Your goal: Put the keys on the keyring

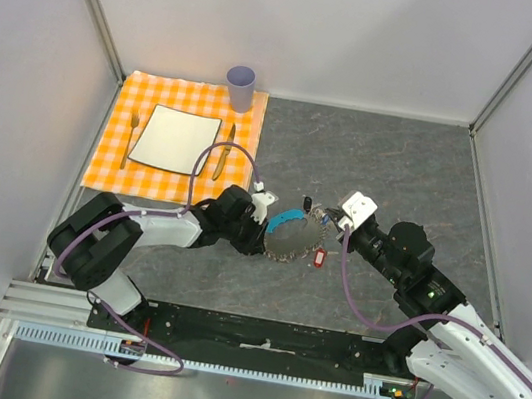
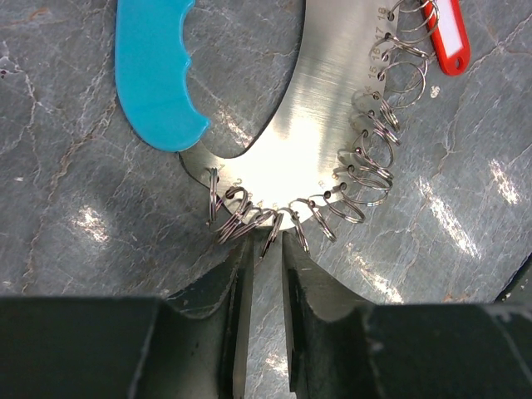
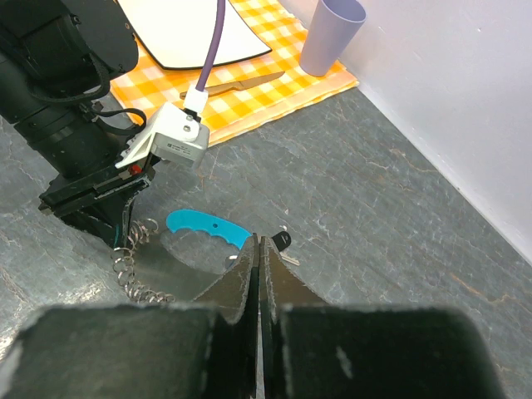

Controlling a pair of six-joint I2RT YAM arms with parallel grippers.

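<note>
Top external view: keyring lay flat on the grey table, centre, between my two arms. My left end effector was at its left edge and my right end effector at its upper right edge. The red-tagged key lay just beside the keyring's right edge.

Left wrist view: the keyring showed as a curved, numbered metal plate with a blue handle and a row of small rings along its outer edge. My left end effector had its fingers a narrow gap apart, with one small ring sitting between the tips. I could not tell whether that ring was pinched. The red-tagged key lay at the far end of the ring row, its tag touching the rings; I could not tell whether it was threaded on.

Right wrist view: my right end effector had its fingers pressed together. A dark-tagged key lay just past the tips, beside the blue handle. I could not tell whether it was pinched.

Back left of the table: an orange checked placemat carrying a white plate, fork and knife, with a purple cup at its far corner, well apart from the keyring.
</note>
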